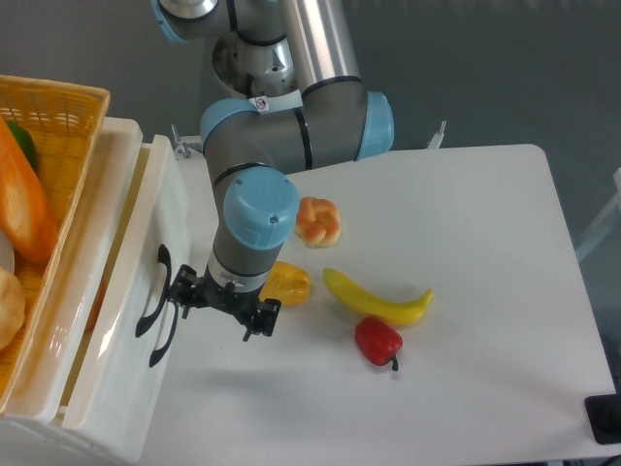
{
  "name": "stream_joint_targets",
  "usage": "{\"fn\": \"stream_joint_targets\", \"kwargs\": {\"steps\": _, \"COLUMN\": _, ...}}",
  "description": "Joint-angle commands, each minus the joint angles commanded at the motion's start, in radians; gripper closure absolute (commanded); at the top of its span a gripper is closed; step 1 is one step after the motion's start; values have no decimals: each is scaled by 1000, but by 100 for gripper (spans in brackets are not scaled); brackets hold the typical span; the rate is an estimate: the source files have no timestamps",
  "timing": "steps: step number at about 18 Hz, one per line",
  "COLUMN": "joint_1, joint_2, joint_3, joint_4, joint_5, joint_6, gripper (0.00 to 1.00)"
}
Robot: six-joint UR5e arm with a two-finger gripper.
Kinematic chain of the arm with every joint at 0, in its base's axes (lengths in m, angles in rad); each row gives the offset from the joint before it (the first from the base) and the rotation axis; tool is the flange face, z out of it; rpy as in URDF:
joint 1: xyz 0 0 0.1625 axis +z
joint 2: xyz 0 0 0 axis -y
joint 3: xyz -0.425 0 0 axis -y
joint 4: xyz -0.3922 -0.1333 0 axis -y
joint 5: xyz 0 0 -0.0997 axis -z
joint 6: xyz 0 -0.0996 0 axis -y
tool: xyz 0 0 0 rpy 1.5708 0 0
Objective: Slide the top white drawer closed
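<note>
— At the left edge we see the top drawer (116,291), glossy white, standing slightly out from the unit, with a narrow gap showing along its inner side. Its black handle (153,291) curves on the front face, and the lower handle (167,340) sits just beside it.

— And the gripper (215,304)?

— We find it right in front of the drawer face, near the top handle, pointing down toward the table (466,223). One dark finger (179,288) sits by the handle, the other (264,318) is farther out over the table. We cannot tell whether a finger touches the drawer or the handle.

— So the fingers are apart?

— Yes, spread, with nothing held between them.

— What else do we have?

— A yellow basket (58,102) rests on top of the unit, holding an orange item (24,204). On the table we see a bun (318,221), a yellow pepper (287,283) partly behind the wrist, a banana (378,297), and a red pepper (378,341) touching the banana's lower side.
</note>
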State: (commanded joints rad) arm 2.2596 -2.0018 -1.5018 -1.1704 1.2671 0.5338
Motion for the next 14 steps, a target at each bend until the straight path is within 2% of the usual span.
{"fn": "stream_joint_targets", "kwargs": {"steps": 14, "joint_1": -11, "joint_2": 0, "joint_3": 2, "joint_4": 0, "joint_5": -3, "joint_6": -2, "gripper": 0}}
